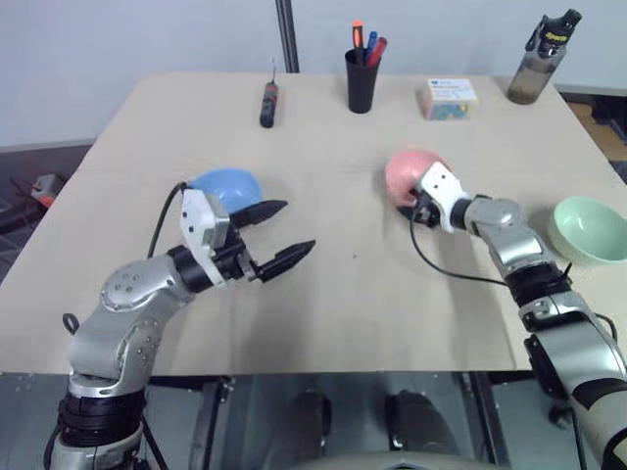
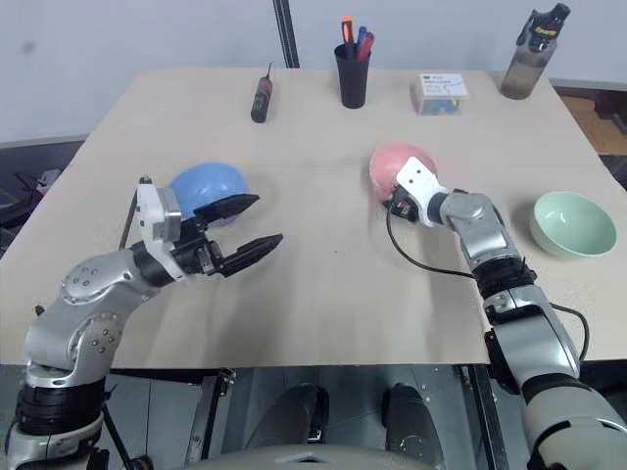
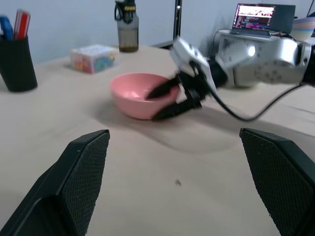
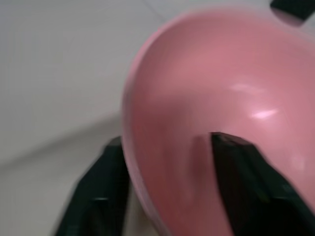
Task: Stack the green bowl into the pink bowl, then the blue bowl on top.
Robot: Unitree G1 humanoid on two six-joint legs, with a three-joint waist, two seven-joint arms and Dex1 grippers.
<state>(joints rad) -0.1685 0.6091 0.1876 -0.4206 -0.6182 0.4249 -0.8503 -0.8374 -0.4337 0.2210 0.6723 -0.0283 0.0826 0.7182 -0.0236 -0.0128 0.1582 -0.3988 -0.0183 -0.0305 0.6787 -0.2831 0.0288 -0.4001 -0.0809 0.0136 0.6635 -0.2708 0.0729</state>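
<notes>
The pink bowl (image 1: 405,168) sits upright on the table right of the middle. My right gripper (image 3: 152,105) straddles its near rim, one finger inside and one outside the wall (image 4: 147,147), with a gap still showing at the inner finger. The green bowl (image 1: 588,230) rests upright by the table's right edge, beside my right forearm. The blue bowl (image 1: 227,184) stands left of the middle. My left gripper (image 1: 298,225) hovers open just in front and to the right of it, holding nothing, its fingers pointing across toward the pink bowl.
Along the far side of the table (image 1: 343,294) lie a screwdriver (image 1: 267,103), a black pen cup (image 1: 361,80), a small box (image 1: 451,98) and a dark bottle (image 1: 541,61). A cable trails from my right wrist over the tabletop.
</notes>
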